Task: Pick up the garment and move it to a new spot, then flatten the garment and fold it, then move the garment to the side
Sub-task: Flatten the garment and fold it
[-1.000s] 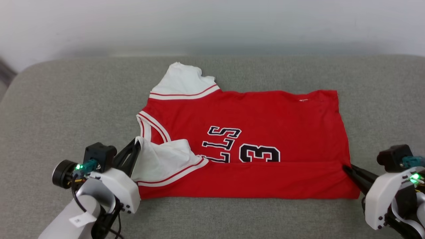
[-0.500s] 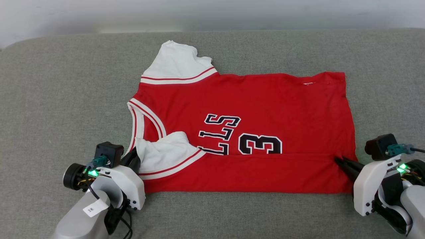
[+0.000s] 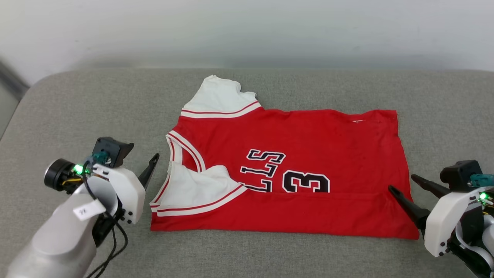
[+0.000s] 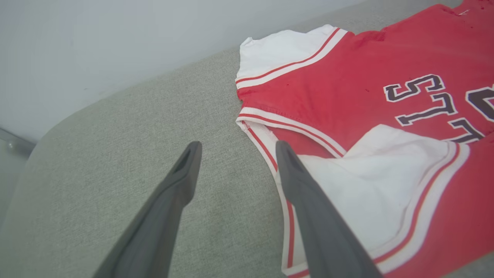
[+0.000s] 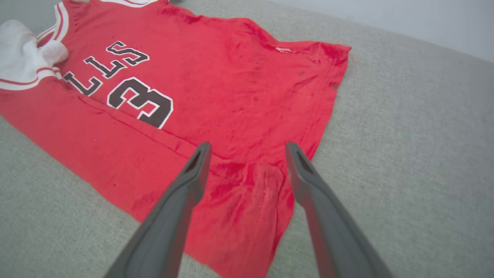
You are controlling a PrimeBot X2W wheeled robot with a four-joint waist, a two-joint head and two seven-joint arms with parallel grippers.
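The garment [image 3: 308,146], a red jersey with white sleeves and a black "3", lies flat on the grey cushion [image 3: 96,108]. Its near strip is folded over the lower part of the lettering, and the near white sleeve [image 3: 193,189] is tucked onto the front. My left gripper [image 3: 152,165] stands open just left of the collar, apart from the cloth. In the left wrist view its fingers [image 4: 297,181] are spread beside the garment [image 4: 347,96]. My right gripper [image 3: 401,183] is open at the hem end. In the right wrist view, that gripper [image 5: 247,148] hovers over the garment's [image 5: 212,77] near corner.
A pale wall [image 3: 247,31] runs behind the cushion. Bare grey cushion lies left of the garment, right of it and along the near edge. The cushion's rounded left corner [image 3: 34,85] drops away at the far left.
Both grippers have opened, let go of the garment's near edge and drawn back outward. The near sleeve has settled flatter. The head camera has shifted.
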